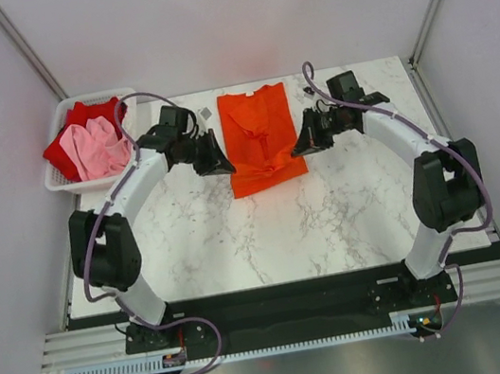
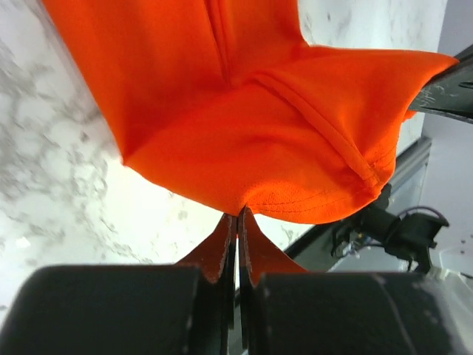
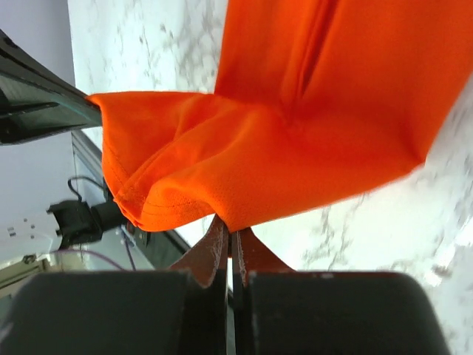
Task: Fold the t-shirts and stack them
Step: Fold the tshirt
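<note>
From above: a bright orange-red cloth t-shirt (image 1: pixel 259 137) lies at 12 o'clock on the white marble-patterned desk (image 1: pixel 286 229), collar toward the far edge, its near half rumpled. The left end effector (image 1: pixel 220 165) meets the cloth at its 8 o'clock edge and the right end effector (image 1: pixel 301 148) at its 4 o'clock edge. At 10 o'clock a white slatted plastic basket (image 1: pixel 62 185) holds a deeper red t-shirt (image 1: pixel 89 113) with a pale pink t-shirt (image 1: pixel 95 148) heaped on it.

Left wrist camera: the left end effector (image 2: pixel 238 222) has its jaws pressed together, pinching a fold of the orange-red cloth (image 2: pixel 244 126), lifted off the marble.

Right wrist camera: the right end effector (image 3: pixel 229 231) is likewise clamped on the shirt's edge (image 3: pixel 295 148), with the hem stitching showing at 9 o'clock of the tips.
</note>
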`<act>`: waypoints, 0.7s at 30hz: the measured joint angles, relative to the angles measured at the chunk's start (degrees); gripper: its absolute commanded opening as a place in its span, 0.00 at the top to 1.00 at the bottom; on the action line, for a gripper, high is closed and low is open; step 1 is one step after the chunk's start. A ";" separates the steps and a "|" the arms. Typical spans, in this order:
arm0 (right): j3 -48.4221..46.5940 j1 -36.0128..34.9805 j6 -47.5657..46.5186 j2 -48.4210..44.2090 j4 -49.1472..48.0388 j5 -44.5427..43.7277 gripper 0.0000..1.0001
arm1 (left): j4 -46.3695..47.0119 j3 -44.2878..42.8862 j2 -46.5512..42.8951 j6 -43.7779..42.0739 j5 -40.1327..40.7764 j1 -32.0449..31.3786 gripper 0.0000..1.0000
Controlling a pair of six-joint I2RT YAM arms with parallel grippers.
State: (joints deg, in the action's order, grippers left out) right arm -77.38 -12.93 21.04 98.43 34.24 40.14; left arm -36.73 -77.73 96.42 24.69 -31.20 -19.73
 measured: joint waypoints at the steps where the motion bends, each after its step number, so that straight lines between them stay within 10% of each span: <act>1: -2.36 -0.02 -0.28 1.70 -0.26 -0.17 1.00 | 0.04 -2.38 1.79 -0.52 0.48 0.42 0.98; 18: -21.97 0.04 -4.52 24.15 -2.60 -5.51 1.00 | 0.42 -22.45 24.39 -7.08 5.79 1.68 0.98; 21: -24.52 0.04 -4.70 25.81 -3.10 -6.40 0.74 | 0.85 -24.63 25.92 -7.74 6.82 1.73 0.76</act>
State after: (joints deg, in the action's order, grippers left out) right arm -101.91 -12.88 16.34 124.25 31.14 33.74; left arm -35.88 -102.37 122.34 16.95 -24.38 -18.00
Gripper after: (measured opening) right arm 0.092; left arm 0.068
